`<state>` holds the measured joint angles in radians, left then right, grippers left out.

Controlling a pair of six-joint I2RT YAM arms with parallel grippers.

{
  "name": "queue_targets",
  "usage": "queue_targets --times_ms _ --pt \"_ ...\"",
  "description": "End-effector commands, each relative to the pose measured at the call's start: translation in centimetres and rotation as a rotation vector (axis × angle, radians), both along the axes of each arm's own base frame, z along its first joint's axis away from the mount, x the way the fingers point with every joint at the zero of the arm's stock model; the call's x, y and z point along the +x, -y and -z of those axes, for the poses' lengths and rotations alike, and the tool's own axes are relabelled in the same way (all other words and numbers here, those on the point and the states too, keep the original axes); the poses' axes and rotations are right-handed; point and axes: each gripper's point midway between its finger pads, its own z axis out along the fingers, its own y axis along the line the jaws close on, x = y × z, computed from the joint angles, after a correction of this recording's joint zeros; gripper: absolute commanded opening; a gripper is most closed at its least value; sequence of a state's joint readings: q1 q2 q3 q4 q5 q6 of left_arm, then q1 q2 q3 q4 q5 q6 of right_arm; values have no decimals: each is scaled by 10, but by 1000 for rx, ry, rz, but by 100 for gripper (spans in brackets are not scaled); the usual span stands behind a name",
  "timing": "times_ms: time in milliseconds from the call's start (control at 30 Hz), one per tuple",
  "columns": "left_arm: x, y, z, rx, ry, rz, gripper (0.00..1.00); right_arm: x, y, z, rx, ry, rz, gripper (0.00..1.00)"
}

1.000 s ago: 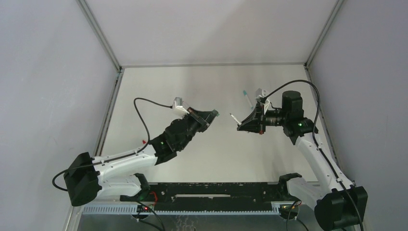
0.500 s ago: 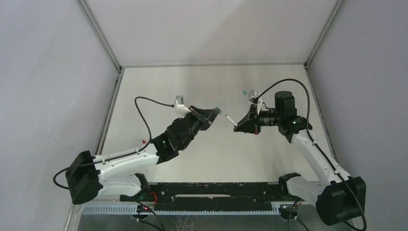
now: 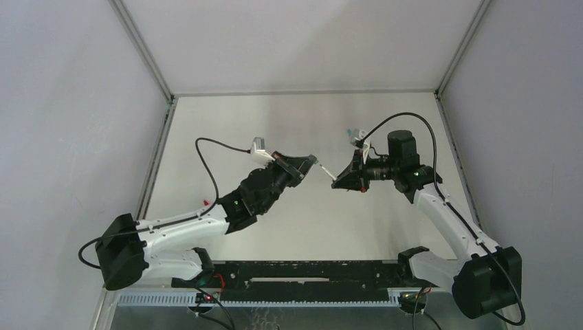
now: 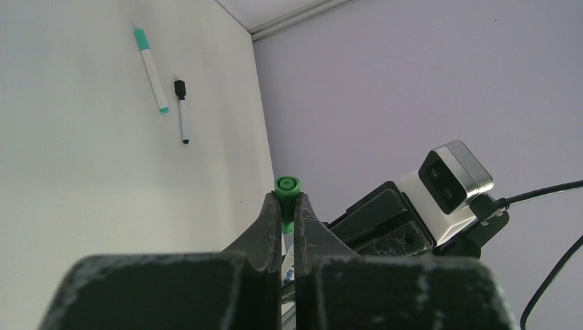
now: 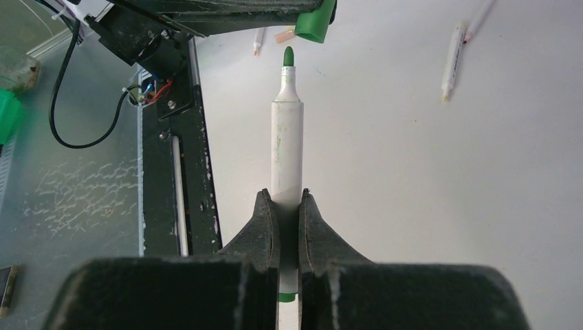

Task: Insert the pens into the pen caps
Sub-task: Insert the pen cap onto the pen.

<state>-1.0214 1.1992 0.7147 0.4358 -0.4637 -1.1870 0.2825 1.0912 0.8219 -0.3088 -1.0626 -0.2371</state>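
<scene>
– Green, short and cylindrical, the plastic cap (image 4: 287, 185) sits pinched at the tips of the left gripper (image 4: 287, 204), its open mouth facing outward.

– And the right gripper (image 5: 289, 201) is clamped round the white-barrelled marker pen (image 5: 287, 130), whose green tip points towards that cap (near it, not touching).

– Both are held above the pale table (image 3: 275, 124), between the arms.

– On the table lie a teal-capped pen (image 4: 151, 60) and, just beside it, a black-capped pen (image 4: 181, 110). Another white pen (image 5: 454, 62) lies well apart, its tip perhaps yellow.

far pen (image 5: 480, 14) cropped at top, cap (image 4: 287, 184) half-hidden
</scene>
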Motion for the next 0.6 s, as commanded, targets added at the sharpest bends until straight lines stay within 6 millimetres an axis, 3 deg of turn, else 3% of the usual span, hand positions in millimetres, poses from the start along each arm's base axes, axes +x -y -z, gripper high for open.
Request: queue_targets --times_ms 0,400,567 --pt "-1 10 -36 -60 55 26 0 4 -2 -2 -2 23 10 0" --pt "-2 14 -35 -58 55 39 0 10 -2 3 -22 20 39 0" --pt "-1 11 -36 -60 58 24 0 2 -2 0 -12 43 -4 0"
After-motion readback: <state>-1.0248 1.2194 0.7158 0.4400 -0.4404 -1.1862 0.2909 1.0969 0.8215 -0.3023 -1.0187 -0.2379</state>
